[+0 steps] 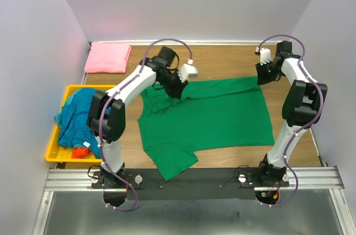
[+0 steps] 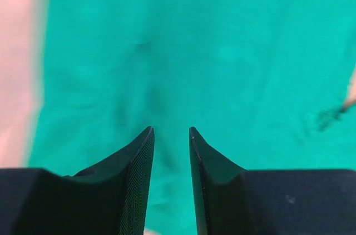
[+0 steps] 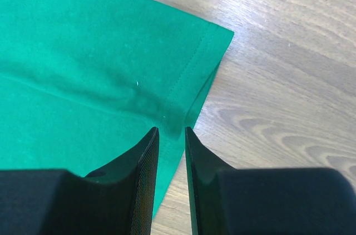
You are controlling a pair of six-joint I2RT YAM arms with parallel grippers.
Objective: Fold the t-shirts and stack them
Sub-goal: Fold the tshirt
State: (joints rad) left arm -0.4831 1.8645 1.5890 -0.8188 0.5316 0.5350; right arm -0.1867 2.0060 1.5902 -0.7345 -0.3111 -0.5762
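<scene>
A: Where is the green shirt (image 1: 211, 115)?

B: Spread out in the middle of the worktop (image 1: 222, 63), neck end to the left, bottom hem to the right. One sleeve points at the near edge. The cloth is rumpled up by the neck.

A: And the left pincer (image 1: 177, 91)?

B: Above that rumpled part, at the far left of the shirt. In its wrist view the fingers (image 2: 136, 174) stand a narrow slit apart with green cloth filling the picture beyond them. The view is blurred, so I cannot tell whether any cloth is nipped.

A: The right pincer (image 1: 262, 76)?

B: At the shirt's far right corner. Its jaws are also a thin slit apart. The stitched hem (image 3: 189, 74) runs straight into the slit, and a dark crease leads there too. I cannot tell if it has hold of the cloth or hangs just above it.

A: The other shirts?

B: The pink shirt (image 1: 107, 57) lies folded flat at the far left corner of the worktop. The teal shirt (image 1: 75, 115) is heaped in the yellow bin (image 1: 53, 154) at the left, spilling over the rim. A bit of the orange-red shirt (image 1: 82, 151) peeks out under it.
</scene>
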